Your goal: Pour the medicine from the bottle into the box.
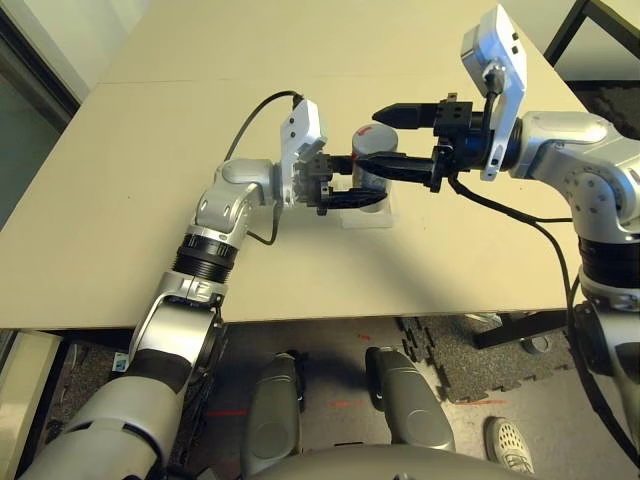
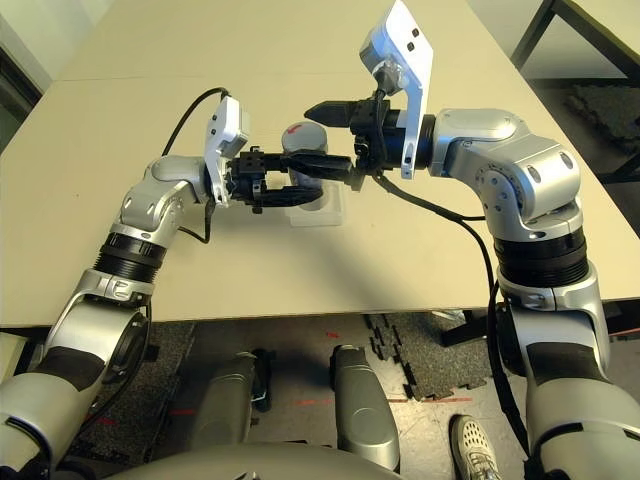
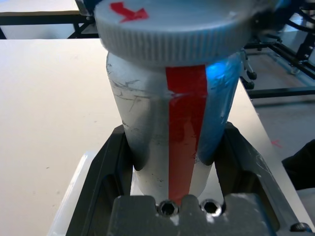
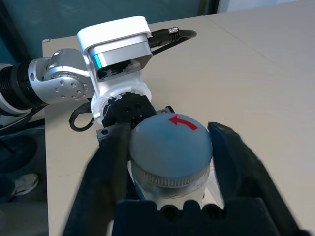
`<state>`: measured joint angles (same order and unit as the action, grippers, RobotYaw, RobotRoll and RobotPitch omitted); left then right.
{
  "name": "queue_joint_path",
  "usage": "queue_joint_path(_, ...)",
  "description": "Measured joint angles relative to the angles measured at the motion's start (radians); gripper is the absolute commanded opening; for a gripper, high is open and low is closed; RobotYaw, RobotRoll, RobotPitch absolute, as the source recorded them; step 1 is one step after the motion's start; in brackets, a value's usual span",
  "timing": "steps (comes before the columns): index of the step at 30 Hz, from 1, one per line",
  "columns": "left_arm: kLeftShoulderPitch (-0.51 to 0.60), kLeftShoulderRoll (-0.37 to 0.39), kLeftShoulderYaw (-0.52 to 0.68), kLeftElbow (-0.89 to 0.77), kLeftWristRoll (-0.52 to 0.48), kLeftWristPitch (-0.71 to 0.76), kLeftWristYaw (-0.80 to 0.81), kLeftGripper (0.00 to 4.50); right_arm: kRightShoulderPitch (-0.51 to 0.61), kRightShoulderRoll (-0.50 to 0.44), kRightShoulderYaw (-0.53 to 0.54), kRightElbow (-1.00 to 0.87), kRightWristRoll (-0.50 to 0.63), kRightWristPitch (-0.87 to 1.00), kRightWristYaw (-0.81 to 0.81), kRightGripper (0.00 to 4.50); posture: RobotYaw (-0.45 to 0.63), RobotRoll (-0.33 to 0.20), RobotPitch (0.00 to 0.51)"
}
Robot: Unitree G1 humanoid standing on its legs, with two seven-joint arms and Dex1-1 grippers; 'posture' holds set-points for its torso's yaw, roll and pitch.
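Sitting under everything is the big tan table (image 1: 150, 200), and both silver arms reach in over it toward the middle. The left gripper (image 1: 340, 190) comes in from one side with its two black fingers closed tight around the lower body of the bottle (image 3: 167, 147), holding it standing up. The right gripper (image 4: 170, 162) comes from the other side, and its fingers are closing in on the sides of the cap (image 4: 170, 142), the flat grey lid with a red arrow on it. The bottle stands right over the box (image 1: 375, 215), a clear little tray lying flat on the table.

The bottle looks hard and smooth, so it could slip or spin if held loosely. It seems light. A firm hold low on the body is best, while the ridged edge of the cap gives a good place to twist. The cap is not off yet, so nothing can pour out.
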<state>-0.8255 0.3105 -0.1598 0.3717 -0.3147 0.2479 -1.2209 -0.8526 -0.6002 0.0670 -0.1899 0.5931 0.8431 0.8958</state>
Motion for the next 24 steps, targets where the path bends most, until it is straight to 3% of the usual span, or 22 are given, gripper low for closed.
queue_joint_path(17, 0.011, 0.013, 0.014, 0.001, 0.006, -0.043, 0.004, 2.53, -0.07, 0.051, -0.011, 0.045, 0.024, 0.095, -0.036, 2.56, -0.18, 0.0, 0.167)
queue_joint_path(24, 0.029, 0.007, -0.023, 0.021, 0.036, -0.042, 0.004, 2.53, -0.162, 0.109, -0.122, 0.083, 0.076, 0.118, -0.124, 2.56, -0.18, 0.0, 0.168)
